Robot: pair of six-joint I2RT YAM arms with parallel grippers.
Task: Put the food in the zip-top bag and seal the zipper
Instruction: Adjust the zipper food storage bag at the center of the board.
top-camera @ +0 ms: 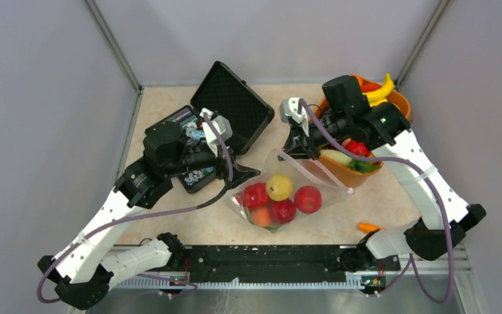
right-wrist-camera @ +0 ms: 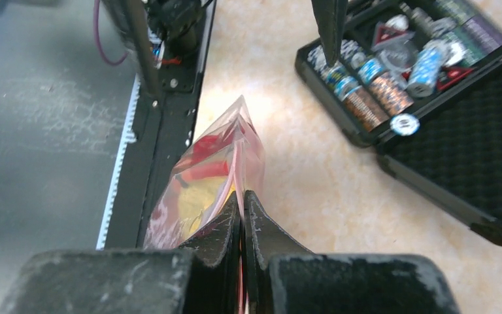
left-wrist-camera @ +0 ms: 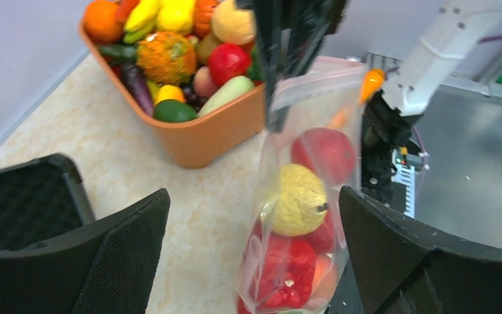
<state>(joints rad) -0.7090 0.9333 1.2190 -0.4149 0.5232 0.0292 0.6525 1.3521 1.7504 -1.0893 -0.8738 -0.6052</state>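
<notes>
At centre of table (top-camera: 189,226), between the arms: zip-top bag (top-camera: 287,167), lifted at its far right edge. Contents listed: red apples (top-camera: 308,199), yellow pear (top-camera: 279,187), peach (top-camera: 261,216). Right gripper (right-wrist-camera: 242,196): fingers clenched on the zipper (top-camera: 327,175). Left gripper (left-wrist-camera: 253,196): fingers released and spread wide, the bag seen between them.

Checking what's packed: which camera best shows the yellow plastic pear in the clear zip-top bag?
Left wrist view: the yellow plastic pear sits close and sharp in the clear zip-top bag. Top view shows it small; right wrist view gives just a yellow blur.
</notes>
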